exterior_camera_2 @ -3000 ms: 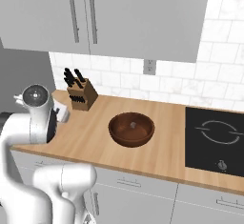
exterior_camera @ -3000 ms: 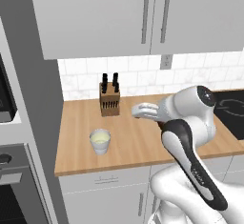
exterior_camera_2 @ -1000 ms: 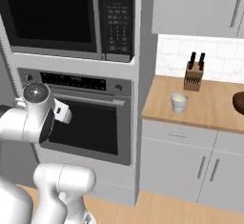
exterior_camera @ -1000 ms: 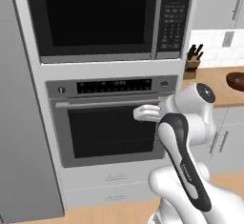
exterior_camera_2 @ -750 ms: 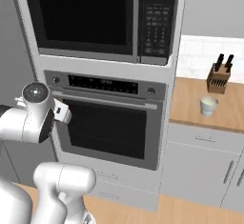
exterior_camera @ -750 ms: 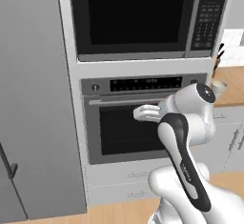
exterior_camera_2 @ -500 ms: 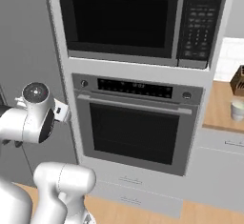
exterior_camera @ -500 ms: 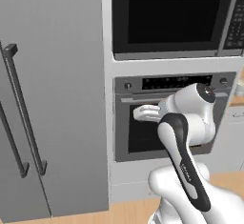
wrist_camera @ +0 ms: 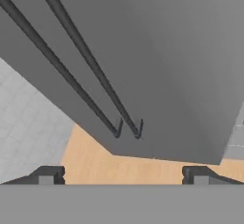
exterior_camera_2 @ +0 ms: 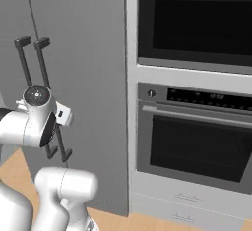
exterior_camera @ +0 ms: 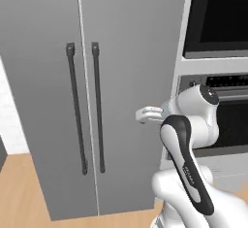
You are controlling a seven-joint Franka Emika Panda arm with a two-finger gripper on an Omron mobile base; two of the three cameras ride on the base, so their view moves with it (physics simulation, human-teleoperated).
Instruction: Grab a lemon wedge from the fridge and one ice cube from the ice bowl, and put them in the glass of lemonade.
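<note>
Both doors of the fridge (exterior_camera: 126, 67) are standing shut, blocking any way inside. Its two bar handles (exterior_camera: 97, 106) are hanging side by side at the centre seam, with open air between them and the gripper (exterior_camera: 143, 116), whose jaws are spread wide.

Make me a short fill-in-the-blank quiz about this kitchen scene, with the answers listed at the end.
1. Both doors of the fridge are ____.
2. The fridge's two dark bar handles run ____.
3. The gripper has its jaws ____, with nothing between them.
4. In the right base view, the wall oven stands to the ____ of the fridge.

Answers: closed; vertically; open; right
</note>
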